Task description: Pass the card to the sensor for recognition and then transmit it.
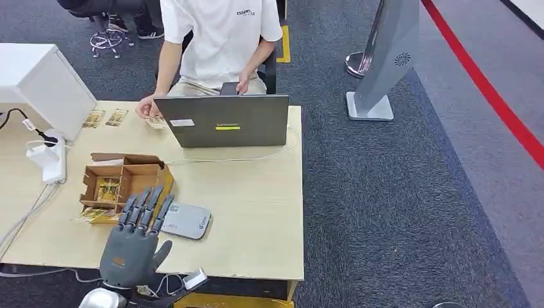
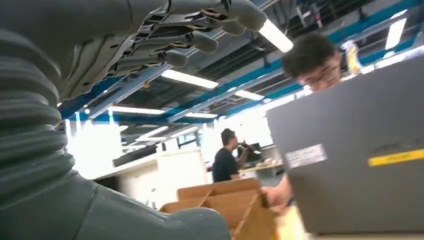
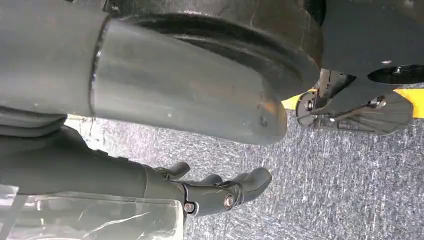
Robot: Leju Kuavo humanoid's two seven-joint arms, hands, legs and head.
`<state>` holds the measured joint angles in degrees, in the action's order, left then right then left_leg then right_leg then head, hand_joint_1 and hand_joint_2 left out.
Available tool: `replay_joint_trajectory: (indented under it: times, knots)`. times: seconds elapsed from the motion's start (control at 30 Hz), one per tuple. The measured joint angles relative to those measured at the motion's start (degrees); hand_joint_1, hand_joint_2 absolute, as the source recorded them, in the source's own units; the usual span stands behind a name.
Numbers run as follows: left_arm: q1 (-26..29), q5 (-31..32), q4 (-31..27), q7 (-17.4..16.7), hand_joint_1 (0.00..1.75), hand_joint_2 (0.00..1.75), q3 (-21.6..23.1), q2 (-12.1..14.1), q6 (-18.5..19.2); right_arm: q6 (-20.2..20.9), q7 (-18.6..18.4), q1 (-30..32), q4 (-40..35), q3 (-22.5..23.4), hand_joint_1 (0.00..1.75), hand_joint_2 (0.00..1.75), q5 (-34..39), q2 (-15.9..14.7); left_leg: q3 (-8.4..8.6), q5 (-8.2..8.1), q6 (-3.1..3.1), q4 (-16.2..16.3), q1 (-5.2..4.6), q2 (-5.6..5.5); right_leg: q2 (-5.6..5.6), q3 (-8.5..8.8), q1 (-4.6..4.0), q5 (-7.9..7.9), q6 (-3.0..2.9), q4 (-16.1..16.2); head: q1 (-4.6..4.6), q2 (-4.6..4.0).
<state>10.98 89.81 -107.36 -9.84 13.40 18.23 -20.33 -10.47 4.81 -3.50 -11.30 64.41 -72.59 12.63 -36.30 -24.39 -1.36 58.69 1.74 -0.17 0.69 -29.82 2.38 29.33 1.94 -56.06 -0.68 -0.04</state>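
My left hand [image 1: 131,240] hovers above the table's near edge, fingers straight and spread, holding nothing. Its fingertips reach over the gap between a cardboard box [image 1: 122,183] and a flat grey sensor [image 1: 187,221]. Cards [image 1: 108,190] stand in the box's compartments, and one card [image 1: 86,216] lies at its front. More cards [image 1: 104,117] lie at the far side of the table. In the left wrist view my left hand [image 2: 100,50] is empty above the box [image 2: 225,200]. My right hand [image 3: 150,182] hangs over grey carpet, its fingers [image 3: 240,187] loosely extended and empty.
A person in a white shirt sits behind an open laptop [image 1: 224,120], one hand [image 1: 146,106] resting by a card. A white cabinet [image 1: 38,77] and power strip [image 1: 51,160] occupy the table's left. A grey stand [image 1: 385,58] rises from the carpet to the right.
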Motion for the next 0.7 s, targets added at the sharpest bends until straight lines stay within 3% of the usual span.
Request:
replay_joint_trajectory:
  times: [0.23,0.5,0.7]
  knots:
    - [1.36,-0.02,0.89,-1.14,0.00,1.75,-4.71,-0.15,0.07,0.13,0.18,-0.03,0.02,0.00,0.00,0.00,-0.63,0.00,0.00,0.04,0.05,0.00,-0.01,-0.06,-0.02,0.06,0.00,-0.03,0.01,0.00,0.00,0.00]
    - [0.46,-2.32,9.85,4.65,0.00,1.75,-16.91,-1.77,-5.86,2.73,-1.07,-0.09,0.02,-0.02,0.00,0.00,-1.88,-0.37,0.00,0.04,0.05,0.00,0.01,-0.06,-0.02,0.03,-0.01,-0.02,0.00,0.00,0.00,0.00]
    - [-1.13,-2.19,14.91,5.60,0.00,1.75,-20.59,-2.84,-6.78,3.28,-1.20,-0.08,0.02,-0.18,0.00,0.00,-2.54,-0.72,0.00,0.04,0.05,0.00,0.00,-0.06,-0.02,0.03,0.00,-0.03,0.01,0.00,0.02,0.00]
